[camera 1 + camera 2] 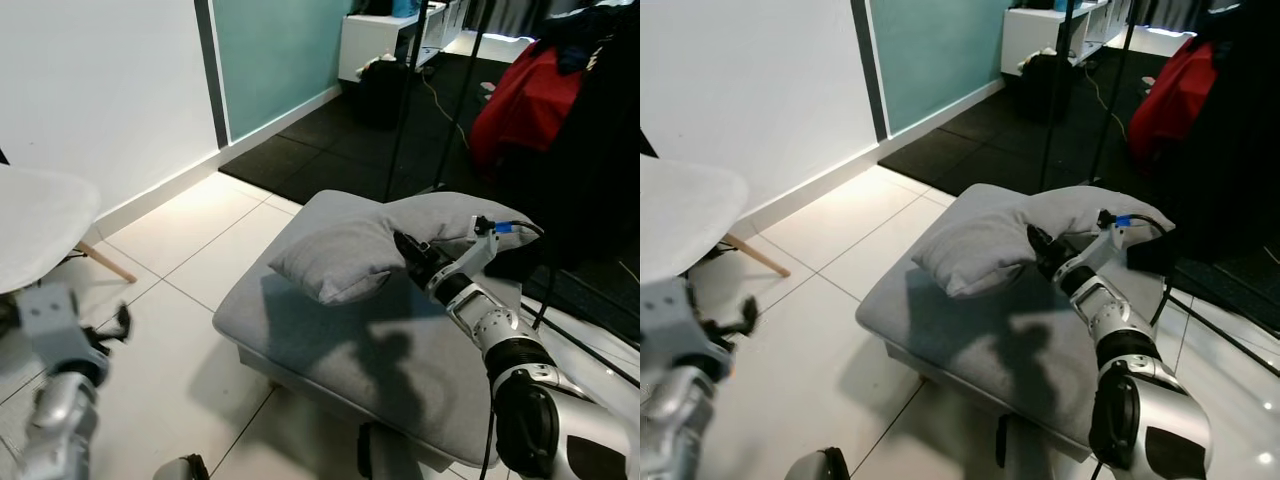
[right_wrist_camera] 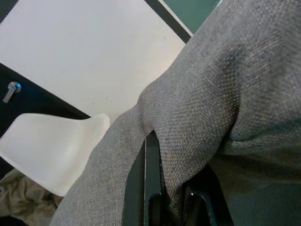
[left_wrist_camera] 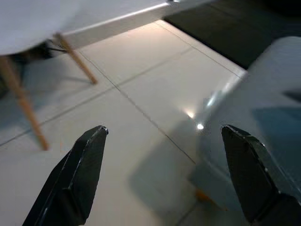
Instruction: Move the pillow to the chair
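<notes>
Right gripper [image 1: 408, 248] fingers [image 2: 151, 179] clenched on a fold of the grey pillow [image 1: 345, 258]; in the right wrist view the fabric bunches between the two black fingers and drapes over them. The pillow lies on the grey ottoman [image 1: 330, 345], on the far part toward the dark floor mat, its pinched middle raised off the cushion and the rest still resting there. Long axis runs roughly left to right, gripped near the middle with a free end on either side. Right arm reaches across the ottoman's top from its near right side. Left gripper [image 3: 164, 174] hangs low over the tiled floor [image 1: 170, 300] beside the ottoman, fingers spread wide apart, nothing between them. White chair [image 1: 35, 225] with wooden legs stands against the wall, well apart from the ottoman, open tile between them. Beyond the ottoman: dark floor mat [image 1: 340, 140], a thin black stand pole [image 1: 405, 100] rising from it, red cloth [image 1: 520, 100] under dark garments well beyond the ottoman's far edge, a white low shelf [image 1: 375, 40] at the teal wall panel [image 1: 275, 55]. A dark cable [image 1: 590, 345] runs along the floor next to the ottoman.
</notes>
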`<state>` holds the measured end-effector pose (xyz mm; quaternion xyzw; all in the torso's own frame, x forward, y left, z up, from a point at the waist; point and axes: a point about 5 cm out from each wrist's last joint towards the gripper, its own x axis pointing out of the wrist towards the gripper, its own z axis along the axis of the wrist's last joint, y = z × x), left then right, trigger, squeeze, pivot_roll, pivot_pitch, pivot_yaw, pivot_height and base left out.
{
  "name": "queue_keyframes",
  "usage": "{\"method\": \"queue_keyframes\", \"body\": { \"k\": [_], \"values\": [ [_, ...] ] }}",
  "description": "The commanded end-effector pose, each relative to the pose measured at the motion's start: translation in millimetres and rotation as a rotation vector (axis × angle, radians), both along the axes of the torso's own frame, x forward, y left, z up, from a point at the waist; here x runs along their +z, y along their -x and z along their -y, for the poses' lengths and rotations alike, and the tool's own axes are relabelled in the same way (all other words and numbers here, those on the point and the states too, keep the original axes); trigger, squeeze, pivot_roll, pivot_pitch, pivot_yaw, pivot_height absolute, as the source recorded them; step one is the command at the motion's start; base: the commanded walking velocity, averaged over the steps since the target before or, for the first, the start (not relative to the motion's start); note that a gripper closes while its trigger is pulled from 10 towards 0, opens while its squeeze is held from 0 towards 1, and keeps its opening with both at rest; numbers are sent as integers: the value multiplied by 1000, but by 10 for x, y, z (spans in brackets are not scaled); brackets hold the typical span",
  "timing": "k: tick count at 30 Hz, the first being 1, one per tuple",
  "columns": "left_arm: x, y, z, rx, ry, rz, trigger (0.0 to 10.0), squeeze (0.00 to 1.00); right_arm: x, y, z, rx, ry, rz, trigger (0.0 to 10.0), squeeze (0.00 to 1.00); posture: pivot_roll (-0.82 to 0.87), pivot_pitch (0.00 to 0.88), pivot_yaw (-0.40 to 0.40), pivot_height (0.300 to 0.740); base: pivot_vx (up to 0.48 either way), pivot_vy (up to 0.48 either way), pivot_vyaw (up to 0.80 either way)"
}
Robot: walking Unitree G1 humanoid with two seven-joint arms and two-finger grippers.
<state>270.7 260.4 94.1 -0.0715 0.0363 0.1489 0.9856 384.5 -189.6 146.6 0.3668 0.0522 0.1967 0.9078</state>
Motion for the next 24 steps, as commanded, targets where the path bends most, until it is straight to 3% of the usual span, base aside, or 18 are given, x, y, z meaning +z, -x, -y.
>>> {"method": "queue_keyframes", "body": {
  "k": [1, 13, 24],
  "values": [
    [-63, 6, 19, 3, -8, -15, 10000, 0, 138, -27, 45, -15, 7, 69, 0, 0, -120, 0, -40, 585, 0, 0, 0],
    [-149, -35, 81, 1, 2, -49, 10000, 0, 100, -18, 37, -22, 9, 58, 0, 0, -131, 0, -34, 615, 0, 0, 0],
    [-234, -39, 113, 16, 11, -75, 10000, 0, -80, 46, -232, 94, 36, 17, 0, 0, -137, 0, -42, 660, 0, 0, 0]
  ]
}}
